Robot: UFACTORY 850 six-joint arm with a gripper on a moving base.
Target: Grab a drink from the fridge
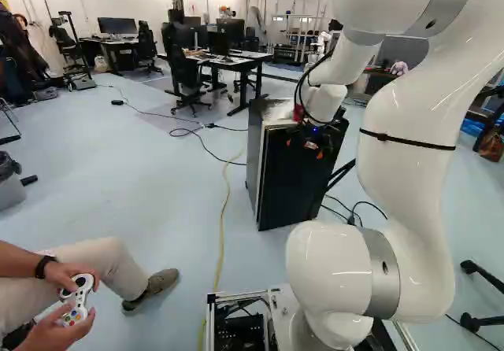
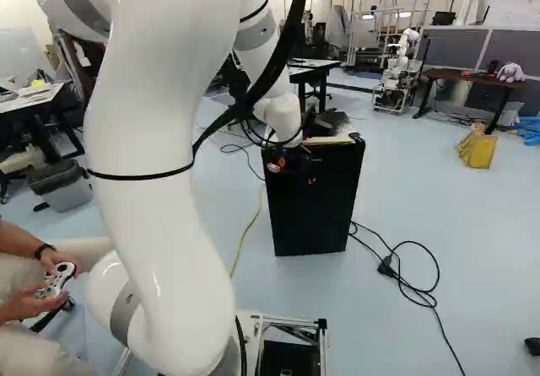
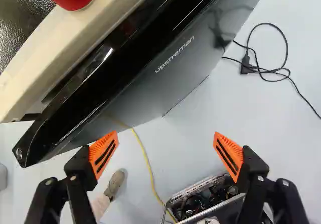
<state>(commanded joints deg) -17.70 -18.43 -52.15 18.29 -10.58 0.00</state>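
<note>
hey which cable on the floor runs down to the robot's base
The yellow cable, passing left of the fridge in the left base view; the other cables are black.

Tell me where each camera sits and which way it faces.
Left base view: base, left behind the arm, facing ahead to the fridge; shows arm, right of middle.
Right base view: base, right behind it, facing likewise; shows arm, left of middle.
Wrist view: on the wrist, looking along the open gripper past the fridge to the floor; fingers show.
All three share fridge and yellow cord.
</note>
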